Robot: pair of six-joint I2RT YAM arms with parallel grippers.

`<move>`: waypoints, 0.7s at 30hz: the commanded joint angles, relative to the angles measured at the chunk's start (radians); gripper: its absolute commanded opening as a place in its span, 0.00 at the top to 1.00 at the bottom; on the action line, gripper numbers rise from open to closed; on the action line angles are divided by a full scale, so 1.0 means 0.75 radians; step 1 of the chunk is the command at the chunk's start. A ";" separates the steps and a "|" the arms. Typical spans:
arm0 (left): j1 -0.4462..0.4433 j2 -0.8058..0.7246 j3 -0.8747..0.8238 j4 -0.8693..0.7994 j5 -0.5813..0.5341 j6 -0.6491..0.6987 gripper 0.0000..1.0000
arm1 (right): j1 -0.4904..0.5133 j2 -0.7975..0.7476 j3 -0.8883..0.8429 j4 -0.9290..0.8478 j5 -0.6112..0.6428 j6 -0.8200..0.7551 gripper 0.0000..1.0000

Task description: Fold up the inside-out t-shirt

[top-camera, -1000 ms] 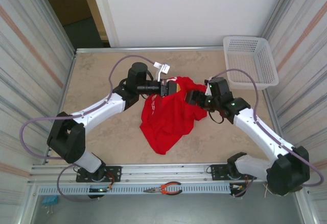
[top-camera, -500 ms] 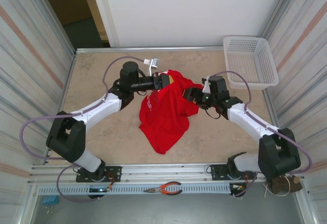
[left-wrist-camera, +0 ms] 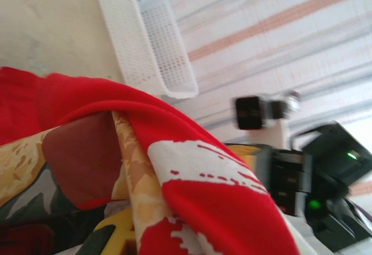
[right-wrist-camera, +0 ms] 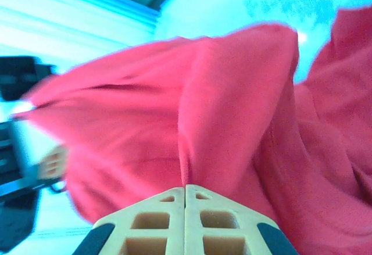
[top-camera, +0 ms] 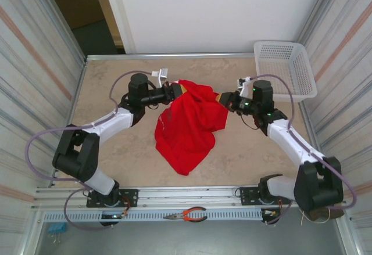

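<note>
You look to be on the spreading step: left gripper (top-camera: 172, 92) and right gripper (top-camera: 223, 100) each clamp the t-shirt (top-camera: 189, 124) left of the basket (top-camera: 302, 86). Next, draw them apart and lay it flat on the desk (top-camera: 116, 150).

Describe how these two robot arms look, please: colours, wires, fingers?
The left arm and right arm have white links between chunky black joints. A grey-lilac cable loops along each. A small green light glows on the right arm's black wrist. The right gripper has cream plastic fingers with square cut-outs and dark corners.
</note>
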 commanded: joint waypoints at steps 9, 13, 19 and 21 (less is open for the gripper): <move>0.083 -0.148 0.013 -0.444 -0.141 0.285 0.47 | -0.026 -0.111 0.013 0.068 -0.155 -0.062 1.00; 0.049 -0.315 0.058 -0.828 -0.403 0.554 0.41 | -0.025 -0.082 0.021 0.091 -0.162 -0.057 1.00; -0.076 -0.438 0.092 -1.155 -0.898 0.777 0.35 | -0.023 -0.058 0.023 0.103 -0.162 -0.050 1.00; -0.065 -0.433 0.090 -1.220 -0.981 0.745 0.31 | -0.024 -0.061 0.021 0.103 -0.160 -0.048 1.00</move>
